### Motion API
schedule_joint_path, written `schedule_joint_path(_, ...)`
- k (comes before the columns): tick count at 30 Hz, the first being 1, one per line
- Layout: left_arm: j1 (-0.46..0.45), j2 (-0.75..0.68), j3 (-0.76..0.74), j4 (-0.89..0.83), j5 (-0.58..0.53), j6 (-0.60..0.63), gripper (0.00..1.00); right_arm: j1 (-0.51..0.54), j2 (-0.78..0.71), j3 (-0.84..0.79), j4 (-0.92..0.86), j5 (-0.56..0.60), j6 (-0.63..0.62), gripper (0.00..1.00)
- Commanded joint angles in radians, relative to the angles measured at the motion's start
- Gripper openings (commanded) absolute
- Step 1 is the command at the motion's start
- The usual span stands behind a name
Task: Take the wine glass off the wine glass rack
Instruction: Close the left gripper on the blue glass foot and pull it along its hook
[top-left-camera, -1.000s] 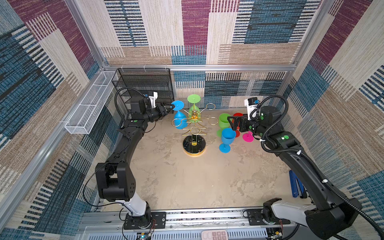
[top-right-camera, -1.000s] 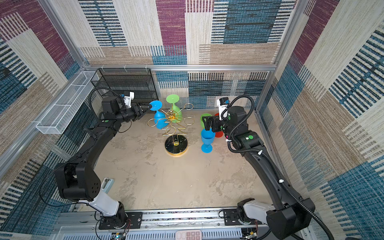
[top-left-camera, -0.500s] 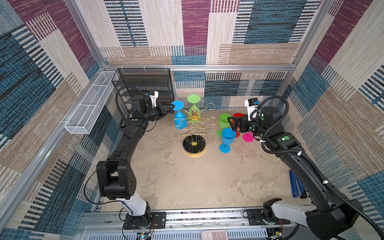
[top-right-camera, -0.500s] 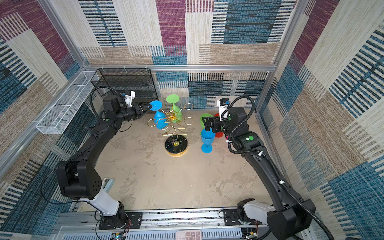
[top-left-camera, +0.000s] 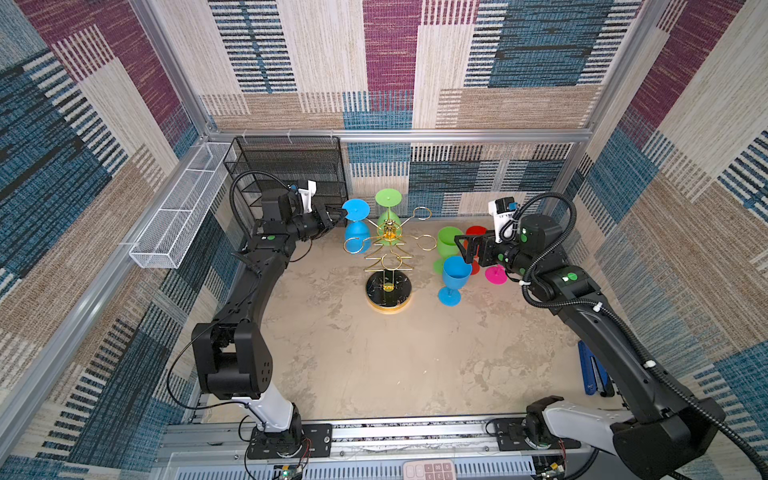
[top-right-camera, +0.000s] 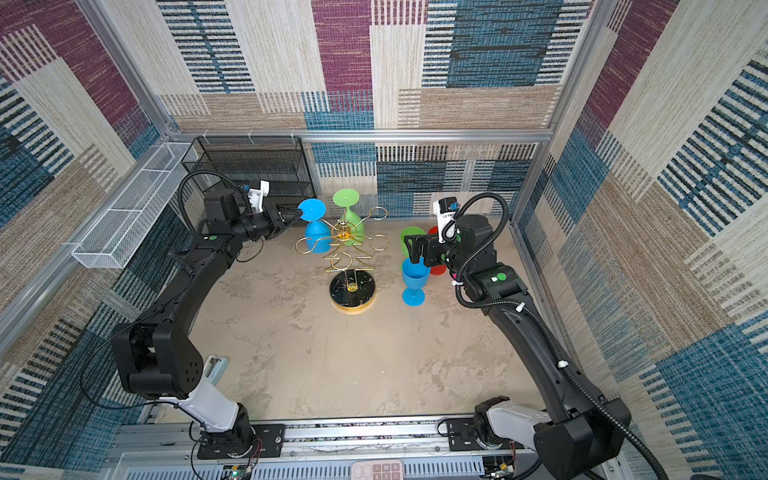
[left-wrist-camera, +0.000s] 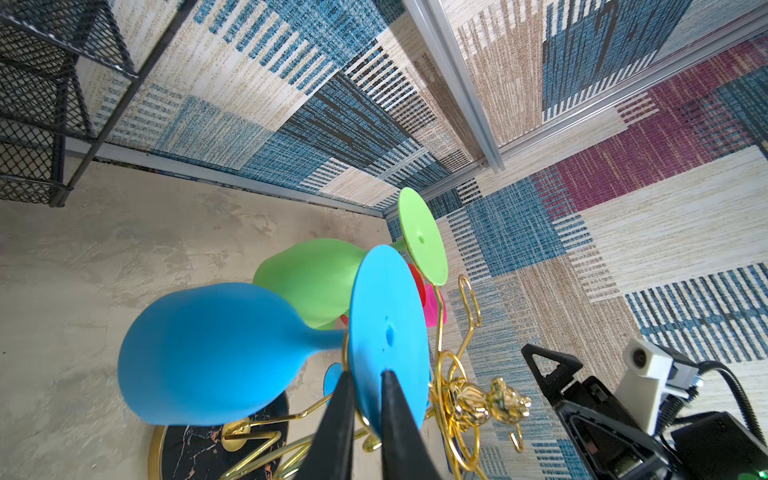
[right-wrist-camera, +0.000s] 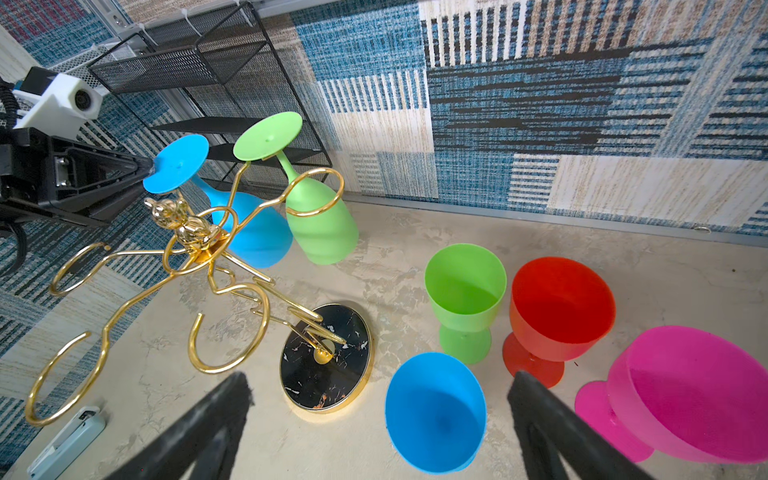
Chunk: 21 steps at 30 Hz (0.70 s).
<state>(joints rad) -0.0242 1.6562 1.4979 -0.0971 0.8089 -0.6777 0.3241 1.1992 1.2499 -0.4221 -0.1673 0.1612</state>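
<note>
**Arm and gripper posture, bimanual station**
The left arm (top-left-camera: 249, 291) extends forward and inward with the wrist roughly level. The left gripper (left-wrist-camera: 368, 374) has its jaws pinched on the foot disc of the hanging blue wine glass (left-wrist-camera: 216, 353). The right arm (top-left-camera: 602, 328) extends forward and inward. The right gripper (top-left-camera: 469, 251) points toward the centre, jaws spread wide, gripping nothing.

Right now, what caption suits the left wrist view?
Left gripper pinches blue wine glass by its foot on gold rack.

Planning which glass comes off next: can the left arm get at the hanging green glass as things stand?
Probably not directly: its fingers pinch the foot of the hanging blue glass, which hangs between them and the hanging green glass.
</note>
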Motion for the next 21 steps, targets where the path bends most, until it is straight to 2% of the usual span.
schedule_joint_path(1,0.002,-0.009,0.01,-0.007,0.003,0.03,0.13,0.0,-0.003,-0.001,0.043,-0.011,0.008,0.99)
schedule_joint_path(5,0.003,-0.014,0.01,-0.006,0.014,0.022,0.1,0.0,0.003,0.0,0.048,-0.017,0.01,0.99)
schedule_joint_path(10,0.005,-0.028,0.01,0.007,0.025,0.005,0.0,0.0,0.008,0.003,0.051,-0.026,0.012,0.99)
schedule_joint_path(15,0.007,-0.04,0.014,0.016,0.038,-0.013,0.0,0.0,0.01,0.004,0.053,-0.031,0.012,0.99)
schedule_joint_path(21,0.007,-0.038,0.014,0.088,0.095,-0.114,0.0,0.0,0.01,0.003,0.055,-0.033,0.012,0.99)
